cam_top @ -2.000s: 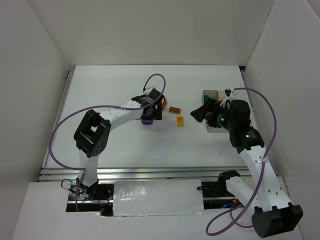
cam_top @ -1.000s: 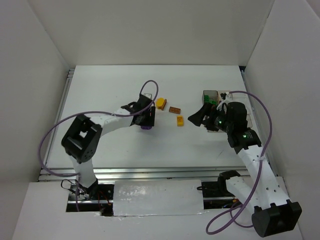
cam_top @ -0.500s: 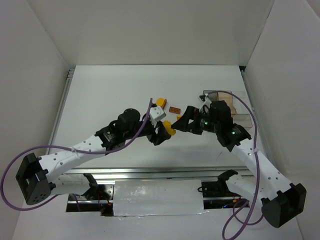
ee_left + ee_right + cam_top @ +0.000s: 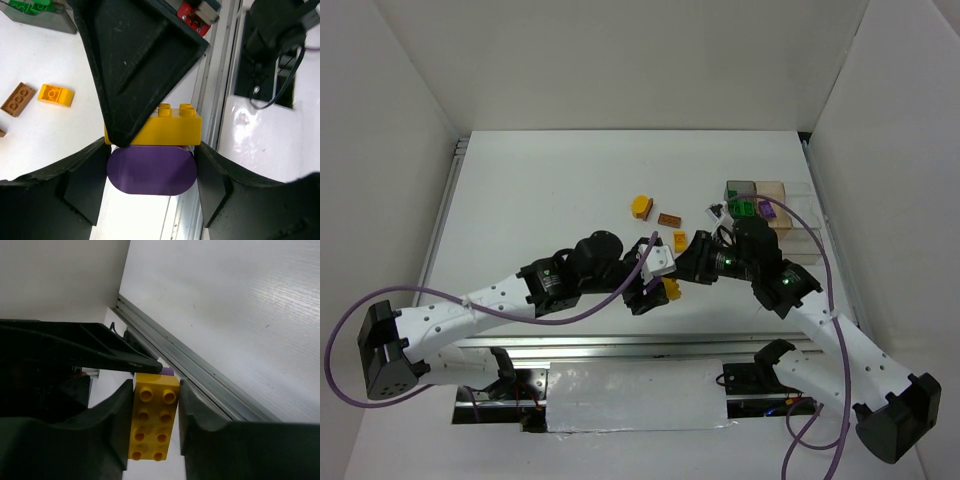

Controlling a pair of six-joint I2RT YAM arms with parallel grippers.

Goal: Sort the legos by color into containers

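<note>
Both arms meet over the near edge of the table (image 4: 550,180). My left gripper (image 4: 151,180) is part-way closed, clamped on a purple brick (image 4: 150,167). A yellow brick (image 4: 152,422) is stacked on it, pinched tight in my right gripper (image 4: 154,440). The stack is well apart from the tray (image 4: 775,190), which holds green legos (image 4: 745,207). Loose on the table: orange rounded brick (image 4: 640,206), brown brick (image 4: 669,220), small yellow brick (image 4: 680,240).
</note>
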